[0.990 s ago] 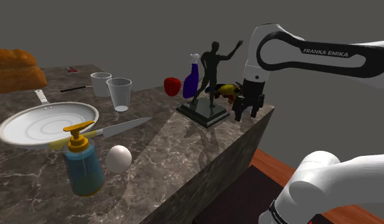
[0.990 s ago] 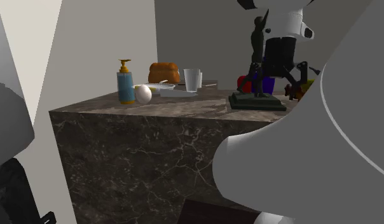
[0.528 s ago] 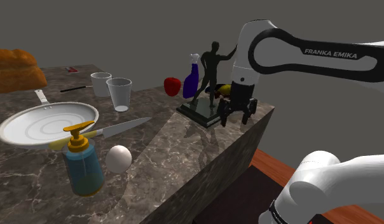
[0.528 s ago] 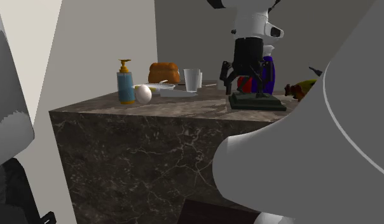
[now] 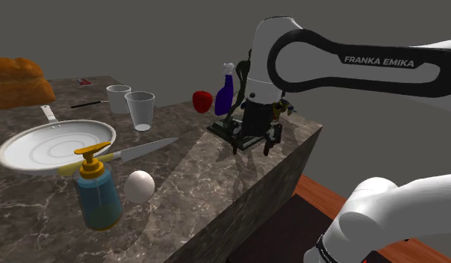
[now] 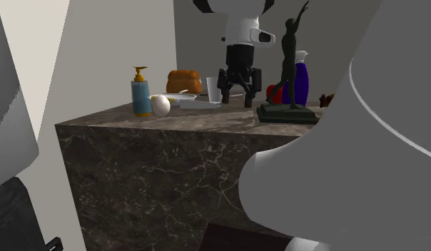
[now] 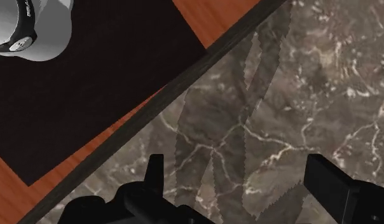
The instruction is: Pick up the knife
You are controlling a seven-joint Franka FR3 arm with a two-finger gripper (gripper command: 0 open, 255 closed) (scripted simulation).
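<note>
The knife (image 5: pixel 145 148) lies flat on the dark marble counter (image 5: pixel 187 175), its silver blade pointing toward the statue and its yellow handle tucked by the pan's rim. In the second exterior view the knife (image 6: pixel 198 105) shows as a thin silver strip. My gripper (image 5: pixel 253 144) hovers open just above the counter in front of the statue's base, well to the right of the knife in the shoulder view. From the second exterior view the gripper (image 6: pixel 235 95) hangs near the glass. In the wrist view the gripper (image 7: pixel 241 181) has its fingers (image 7: pixel 155 170) wide apart over bare marble beside the counter's edge.
A white pan (image 5: pixel 56 146), soap dispenser (image 5: pixel 97 190) and egg (image 5: pixel 140 185) crowd the knife's near side. Two glasses (image 5: pixel 140 110) stand behind it. The dark statue (image 5: pixel 227 128), blue spray bottle (image 5: pixel 225 93) and red apple (image 5: pixel 203 100) stand by the arm. Bread (image 5: pixel 19 82) lies far left.
The arm has swung toward the shoulder view's left, carrying the open gripper from the counter's corner past the statue's front. Nothing on the counter has moved.
</note>
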